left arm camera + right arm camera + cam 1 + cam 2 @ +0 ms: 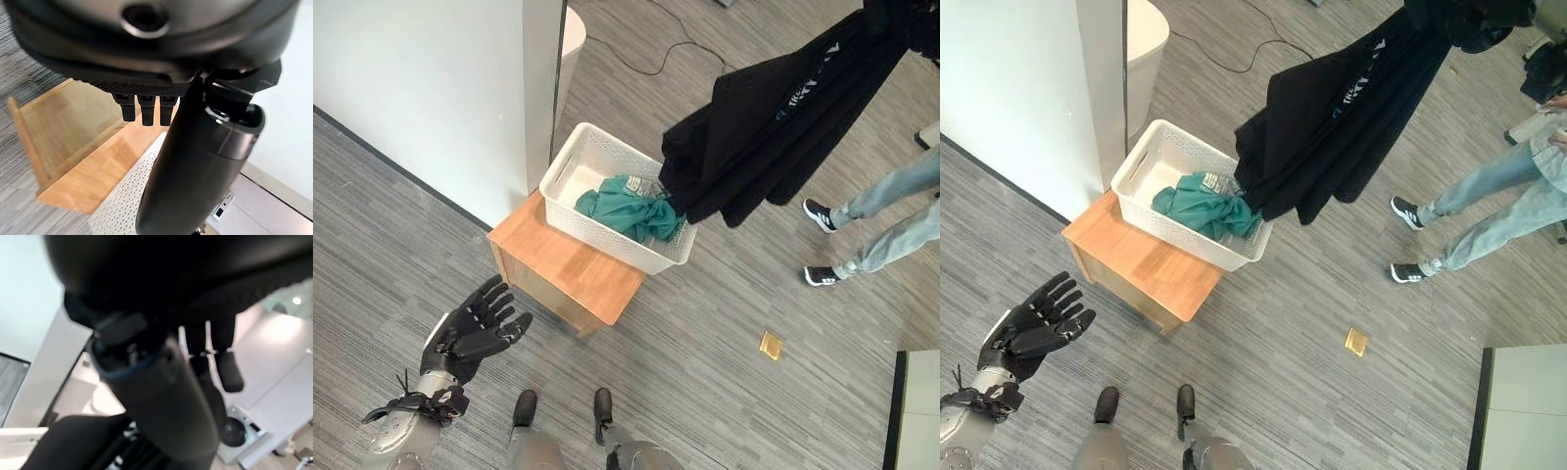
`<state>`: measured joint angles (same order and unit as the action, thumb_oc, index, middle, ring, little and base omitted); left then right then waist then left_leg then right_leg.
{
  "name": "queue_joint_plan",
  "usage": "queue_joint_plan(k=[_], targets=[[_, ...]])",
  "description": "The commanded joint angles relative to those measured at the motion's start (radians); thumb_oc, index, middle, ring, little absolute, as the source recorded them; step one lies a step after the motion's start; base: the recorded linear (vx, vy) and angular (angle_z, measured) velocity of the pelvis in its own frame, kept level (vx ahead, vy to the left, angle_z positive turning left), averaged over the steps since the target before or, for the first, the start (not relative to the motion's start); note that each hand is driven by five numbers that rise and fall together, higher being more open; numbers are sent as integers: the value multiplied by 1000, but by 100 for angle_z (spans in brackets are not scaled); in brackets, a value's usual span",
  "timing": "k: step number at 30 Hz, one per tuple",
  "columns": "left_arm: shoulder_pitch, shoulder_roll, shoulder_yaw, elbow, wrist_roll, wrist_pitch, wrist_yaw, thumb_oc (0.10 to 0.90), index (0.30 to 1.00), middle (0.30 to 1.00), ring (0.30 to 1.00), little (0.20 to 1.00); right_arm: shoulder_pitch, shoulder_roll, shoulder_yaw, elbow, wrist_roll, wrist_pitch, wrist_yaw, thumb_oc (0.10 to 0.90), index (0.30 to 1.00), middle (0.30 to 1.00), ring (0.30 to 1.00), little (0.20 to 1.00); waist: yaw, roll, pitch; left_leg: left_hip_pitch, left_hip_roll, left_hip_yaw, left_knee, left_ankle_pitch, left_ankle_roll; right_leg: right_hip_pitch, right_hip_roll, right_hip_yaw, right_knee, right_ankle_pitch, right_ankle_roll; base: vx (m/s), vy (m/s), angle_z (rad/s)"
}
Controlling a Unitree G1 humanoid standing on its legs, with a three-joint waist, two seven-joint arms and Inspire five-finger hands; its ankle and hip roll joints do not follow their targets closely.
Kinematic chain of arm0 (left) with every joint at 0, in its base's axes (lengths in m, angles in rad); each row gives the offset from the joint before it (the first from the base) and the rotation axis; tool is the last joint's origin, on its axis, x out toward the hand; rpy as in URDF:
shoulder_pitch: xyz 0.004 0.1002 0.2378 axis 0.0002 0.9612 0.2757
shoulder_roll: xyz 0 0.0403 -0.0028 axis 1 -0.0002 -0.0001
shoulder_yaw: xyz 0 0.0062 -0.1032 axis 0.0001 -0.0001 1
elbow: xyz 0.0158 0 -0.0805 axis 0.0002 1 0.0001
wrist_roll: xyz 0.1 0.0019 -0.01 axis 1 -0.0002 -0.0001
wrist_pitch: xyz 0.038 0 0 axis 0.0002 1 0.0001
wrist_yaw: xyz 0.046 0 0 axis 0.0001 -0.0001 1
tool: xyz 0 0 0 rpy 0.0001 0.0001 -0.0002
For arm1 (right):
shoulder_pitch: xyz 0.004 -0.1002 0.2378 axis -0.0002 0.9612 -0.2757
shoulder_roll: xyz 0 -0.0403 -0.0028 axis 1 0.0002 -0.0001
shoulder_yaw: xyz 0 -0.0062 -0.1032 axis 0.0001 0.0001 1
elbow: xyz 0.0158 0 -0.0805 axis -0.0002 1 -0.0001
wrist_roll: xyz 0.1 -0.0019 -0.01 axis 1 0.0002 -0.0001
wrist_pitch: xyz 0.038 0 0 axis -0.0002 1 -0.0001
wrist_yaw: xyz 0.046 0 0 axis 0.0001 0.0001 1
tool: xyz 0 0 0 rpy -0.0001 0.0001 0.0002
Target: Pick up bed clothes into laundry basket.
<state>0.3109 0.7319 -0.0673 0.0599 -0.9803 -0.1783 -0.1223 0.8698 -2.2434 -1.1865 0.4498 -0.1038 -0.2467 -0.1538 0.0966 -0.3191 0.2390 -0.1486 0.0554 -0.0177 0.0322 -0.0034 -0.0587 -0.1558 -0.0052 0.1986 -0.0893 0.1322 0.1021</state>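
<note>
Black garment [773, 127] hangs over white basket [570, 162]; teal cloth [625, 208] inside.

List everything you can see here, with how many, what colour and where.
Laundry basket: one, white, on the wooden table.
Green garment: one, teal, inside the basket.
Black garment: one, black, hanging above the basket's far end, its lower edge at the rim.
Wooden table: one, light brown, beside the white wall.
Yellow tile: one, on the grey floor.
Person: one, jeans and black shoes, to the right.
Left hand: dark, fingers spread, empty, near the table.
Right hand: dark, raised, gripping the black garment.
</note>
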Motion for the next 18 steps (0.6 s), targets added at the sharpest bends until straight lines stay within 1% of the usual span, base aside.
queue_joint_plan(k=[1,5,7,11,18], targets=[[-105,15,-9,-142,9,-57,-43,800,900,900,900,900,-223,-8,-165,406,23,95,-45,400,300,300,300,300,68,36,17,8,-37,-3,-119,23,-1,-31,8,45,73,-136,39,2,-4,4],[-116,21,-28,-146,7,-56,-44,800,900,900,900,900,-225,-8,-178,417,29,96,-50,400,300,300,300,300,79,28,26,1,-37,-6,-119,25,-1,-37,8,46,72,-135,38,-2,-1,2],[-126,27,-40,-143,11,-57,-41,800,900,900,900,900,-216,-8,-194,423,40,98,-51,400,300,300,300,300,91,22,37,-4,-38,-9,-119,26,-2,-42,10,44,73,-135,37,0,0,0],[-132,26,-42,-148,13,-61,-35,800,900,900,900,900,-211,-8,-206,419,51,99,-57,400,300,300,300,300,101,20,45,-10,-38,-13,-119,28,-2,-45,10,40,72,-135,36,1,-6,1],[-132,28,-39,-148,40,-67,-16,800,900,900,900,900,-246,-8,-207,446,84,104,-72,400,300,300,300,300,117,0,68,-25,-38,-25,-119,32,-2,-55,8,28,74,-136,35,0,-8,5]])
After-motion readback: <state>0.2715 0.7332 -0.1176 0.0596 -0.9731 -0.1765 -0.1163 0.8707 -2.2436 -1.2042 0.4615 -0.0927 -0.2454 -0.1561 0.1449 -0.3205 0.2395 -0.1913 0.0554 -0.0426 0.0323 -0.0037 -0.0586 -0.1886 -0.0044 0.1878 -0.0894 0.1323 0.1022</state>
